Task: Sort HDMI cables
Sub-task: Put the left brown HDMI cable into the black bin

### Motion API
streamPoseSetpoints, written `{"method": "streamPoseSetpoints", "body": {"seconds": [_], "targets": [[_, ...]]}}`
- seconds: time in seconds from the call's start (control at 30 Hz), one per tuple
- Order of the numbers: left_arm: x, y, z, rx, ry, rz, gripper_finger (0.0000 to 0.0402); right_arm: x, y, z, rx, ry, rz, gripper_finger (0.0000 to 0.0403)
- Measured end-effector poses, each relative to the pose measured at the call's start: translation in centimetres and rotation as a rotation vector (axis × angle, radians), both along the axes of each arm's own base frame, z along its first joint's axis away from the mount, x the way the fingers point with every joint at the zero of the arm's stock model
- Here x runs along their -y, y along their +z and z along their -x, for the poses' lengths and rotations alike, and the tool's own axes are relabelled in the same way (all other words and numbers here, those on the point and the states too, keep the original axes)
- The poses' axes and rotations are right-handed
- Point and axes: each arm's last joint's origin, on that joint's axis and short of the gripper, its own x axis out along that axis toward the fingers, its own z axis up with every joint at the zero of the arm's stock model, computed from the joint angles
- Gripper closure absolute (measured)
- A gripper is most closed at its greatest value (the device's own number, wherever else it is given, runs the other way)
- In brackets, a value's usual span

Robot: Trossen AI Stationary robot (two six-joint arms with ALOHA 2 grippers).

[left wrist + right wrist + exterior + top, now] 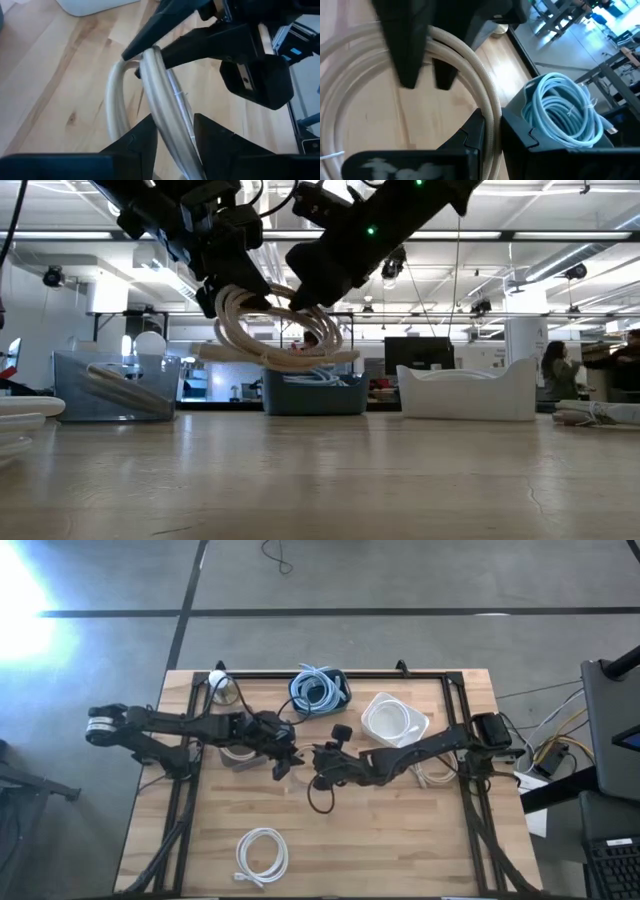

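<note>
A beige-tan HDMI cable coil hangs in the air above the table's middle, held between both grippers. My left gripper is partly closed on one side of the coil, and my right gripper is shut on the opposite side. In the high view the two grippers meet at the table's centre, left and right. Light blue coils lie in a blue bin. A white coil lies flat near the table's near edge. My left gripper pinches the coil's bundled strands between its two fingers, which lie across the strands. The coil is lifted clear of the table. My right gripper pinches the bundled strands on the coil's other side between its two fingers, also lying across them. The coil hangs clear of the table, roughly level between the two grippers.
A white bin stands right of the blue bin at the far side. A clear bin holding cable stands under my left arm. More pale cables lie at the right edge. Bare wood shows in the near half.
</note>
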Motion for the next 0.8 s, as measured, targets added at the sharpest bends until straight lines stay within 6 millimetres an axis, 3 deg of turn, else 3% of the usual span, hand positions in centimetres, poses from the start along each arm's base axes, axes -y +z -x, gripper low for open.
{"method": "streamPoseSetpoints", "body": {"seconds": [0.3,0.43,0.67,0.8], "targets": [[-0.11,-0.08,0.02,0.002,-0.012,-0.080,0.0256,-0.01,0.30,-0.14,0.003,0.000,0.000,0.0365],[-0.16,-0.09,0.03,0.001,-0.009,-0.113,0.0288,0.00,0.26,-0.12,0.002,-0.002,0.001,0.0362],[-0.25,-0.16,0.06,-0.004,-0.011,-0.147,0.0377,-0.12,0.25,-0.12,0.002,0.008,-0.005,0.0326],[-0.35,-0.25,0.12,-0.021,0.021,-0.176,0.0385,-0.13,0.23,-0.12,0.015,0.000,-0.028,0.0303]]}}
